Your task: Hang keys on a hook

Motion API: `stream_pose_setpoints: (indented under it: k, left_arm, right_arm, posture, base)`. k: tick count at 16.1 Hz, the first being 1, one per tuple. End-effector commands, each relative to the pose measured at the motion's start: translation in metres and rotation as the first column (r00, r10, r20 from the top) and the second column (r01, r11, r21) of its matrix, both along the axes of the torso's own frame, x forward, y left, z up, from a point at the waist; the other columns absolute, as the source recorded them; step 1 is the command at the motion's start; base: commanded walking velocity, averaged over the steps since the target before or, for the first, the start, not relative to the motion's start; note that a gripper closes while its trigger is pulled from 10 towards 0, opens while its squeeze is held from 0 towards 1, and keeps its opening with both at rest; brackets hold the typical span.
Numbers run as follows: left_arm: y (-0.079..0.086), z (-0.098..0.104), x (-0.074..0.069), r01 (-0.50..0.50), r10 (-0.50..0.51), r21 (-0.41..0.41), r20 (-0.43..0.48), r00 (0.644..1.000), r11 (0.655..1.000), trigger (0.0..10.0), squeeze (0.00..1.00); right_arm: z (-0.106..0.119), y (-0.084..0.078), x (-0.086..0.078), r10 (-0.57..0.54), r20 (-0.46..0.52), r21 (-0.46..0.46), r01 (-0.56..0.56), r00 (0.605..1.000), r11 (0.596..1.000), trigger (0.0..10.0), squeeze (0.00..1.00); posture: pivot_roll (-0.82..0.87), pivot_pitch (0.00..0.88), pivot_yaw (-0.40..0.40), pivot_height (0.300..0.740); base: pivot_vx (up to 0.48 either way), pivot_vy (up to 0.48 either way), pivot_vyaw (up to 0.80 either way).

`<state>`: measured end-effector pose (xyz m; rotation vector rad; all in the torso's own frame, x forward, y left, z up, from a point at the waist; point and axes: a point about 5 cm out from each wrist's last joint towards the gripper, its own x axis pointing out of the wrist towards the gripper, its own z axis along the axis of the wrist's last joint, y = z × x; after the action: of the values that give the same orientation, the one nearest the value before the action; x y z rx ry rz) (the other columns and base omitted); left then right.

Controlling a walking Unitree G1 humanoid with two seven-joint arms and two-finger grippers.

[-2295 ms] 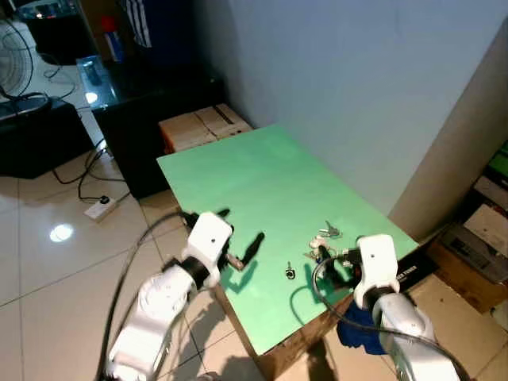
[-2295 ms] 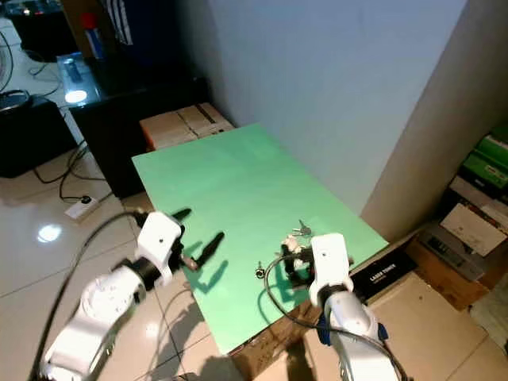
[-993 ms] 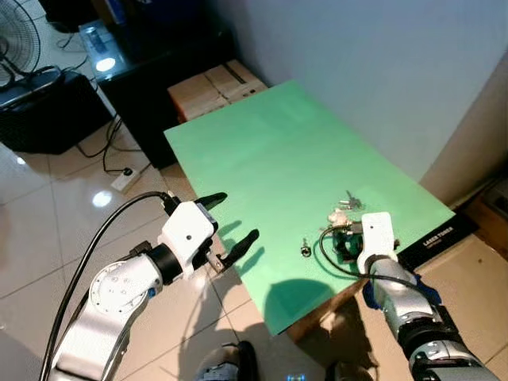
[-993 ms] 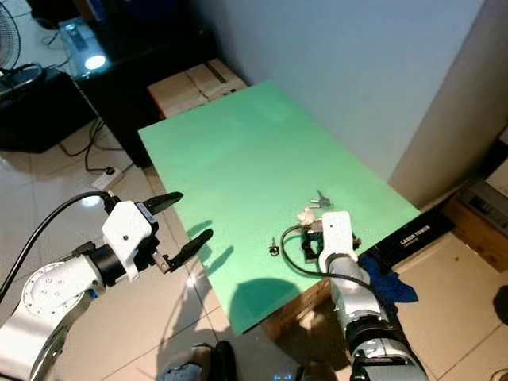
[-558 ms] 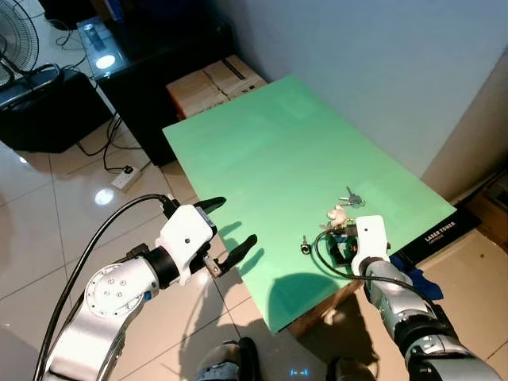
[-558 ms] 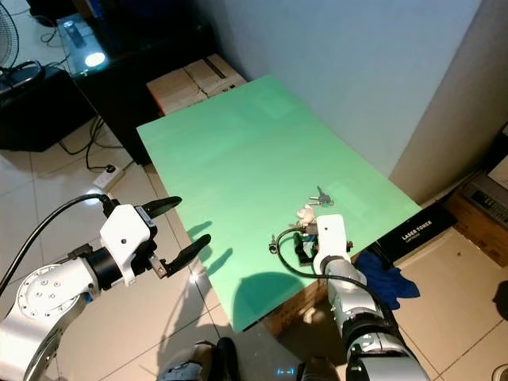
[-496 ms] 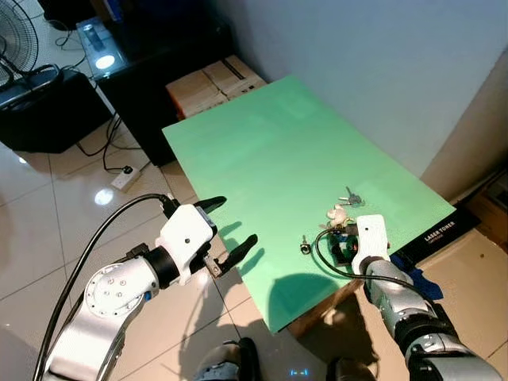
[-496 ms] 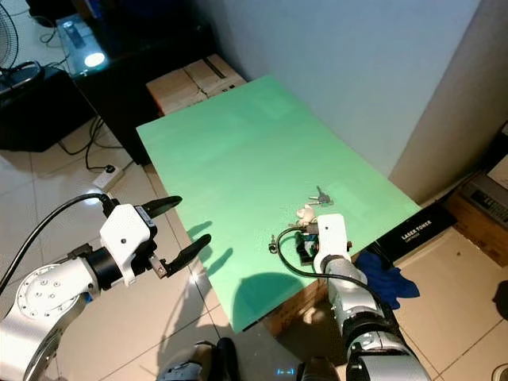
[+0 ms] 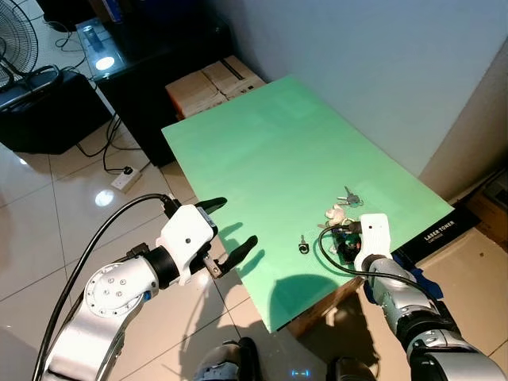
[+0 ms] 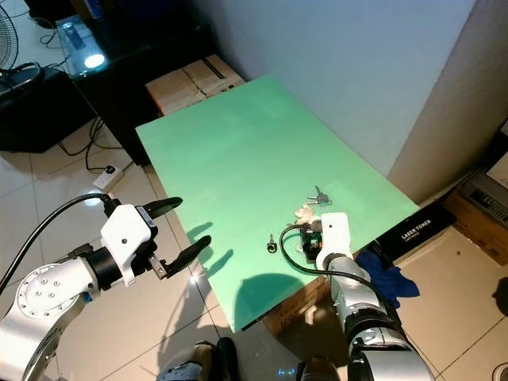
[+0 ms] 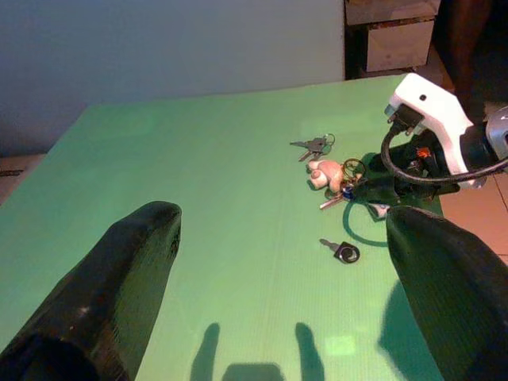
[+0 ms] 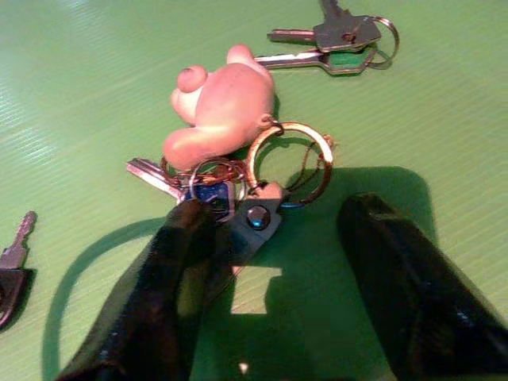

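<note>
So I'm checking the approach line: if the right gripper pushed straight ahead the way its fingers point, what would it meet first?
Most likely the key bunch with the pink charm. The open right gripper sits low over the green table, its fingers either side of the brass ring. The pair of silver keys lies beyond.

Most of the flat green table top lies bare; a pink-charm key bunch, a pair of silver keys and a black-headed key cluster near its corner by the right gripper
</note>
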<state>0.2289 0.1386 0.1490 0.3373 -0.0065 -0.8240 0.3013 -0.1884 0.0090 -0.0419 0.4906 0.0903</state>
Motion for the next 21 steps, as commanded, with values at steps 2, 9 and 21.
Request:
stream_pose_setpoints:
  k: [2, 9, 21]
  left_arm:
    - [0.0019, 0.001, 0.0011, 0.012, -0.012, 0.016, -0.005, 1.0, 1.0, 10.0, 0.2]
    - [0.0008, -0.0001, 0.0016, 0.019, -0.019, 0.02, -0.013, 1.0, 1.0, 10.0, 0.2]
    - [0.0008, 0.0013, 0.0047, 0.015, -0.015, 0.016, -0.004, 1.0, 1.0, 10.0, 0.2]
  right_arm:
    - [-0.0121, 0.0003, -0.009, -0.024, -0.076, 0.031, 0.026, 0.997, 0.999, 0.0, 0.0]
    - [-0.0098, -0.0037, -0.0069, -0.035, -0.074, 0.031, 0.038, 0.997, 0.999, 0.0, 0.0]
    - [-0.0043, -0.0037, -0.004, -0.048, -0.028, 0.053, 0.05, 0.998, 0.997, 0.0, 0.0]
  posture:
    - [0.14, 0.209, 0.178, 0.74]
    - [0.14, 0.208, 0.177, 0.74]
    - [0.13, 0.199, 0.179, 0.74]
  base:
    - [0.0, 0.0, 0.0]
    - [0.0, 0.0, 0.0]
    - [0.0, 0.0, 0.0]
